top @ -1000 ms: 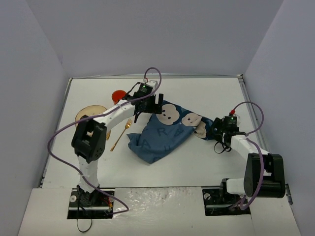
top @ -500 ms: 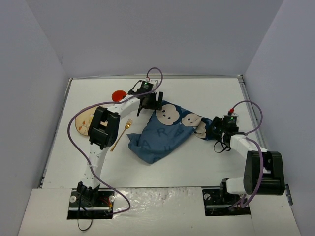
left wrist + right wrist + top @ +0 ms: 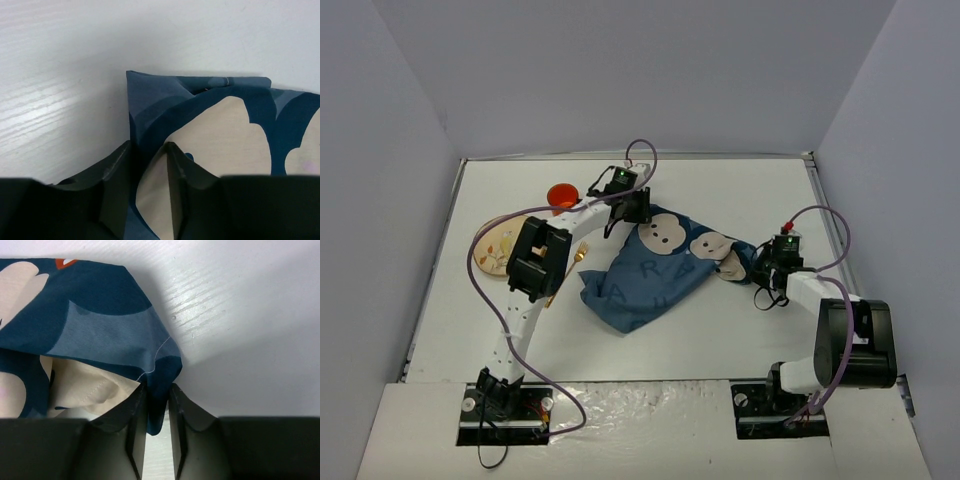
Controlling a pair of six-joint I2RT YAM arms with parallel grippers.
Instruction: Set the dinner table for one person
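Note:
A crumpled dark blue cloth (image 3: 655, 268) with mouse faces lies mid-way across the white dinner table (image 3: 740, 195). My left gripper (image 3: 634, 212) is at the cloth's far left corner, and in the left wrist view it (image 3: 149, 152) is shut on a fold of the cloth (image 3: 210, 115). At the cloth's right corner sits my right gripper (image 3: 761, 266). The right wrist view shows it (image 3: 157, 397) shut on the blue corner (image 3: 100, 320), which hangs between the fingertips.
An orange cup (image 3: 561, 194) stands at the far left beside my left arm. A round tan plate (image 3: 496, 246) lies left of it, partly behind the arm. A gold utensil (image 3: 578, 254) pokes out by the arm's elbow. Lavender walls enclose the table.
Both grippers have gone from open to shut on the cloth's corners. My left arm's elbow has swung right and forward, uncovering more of the tan plate.

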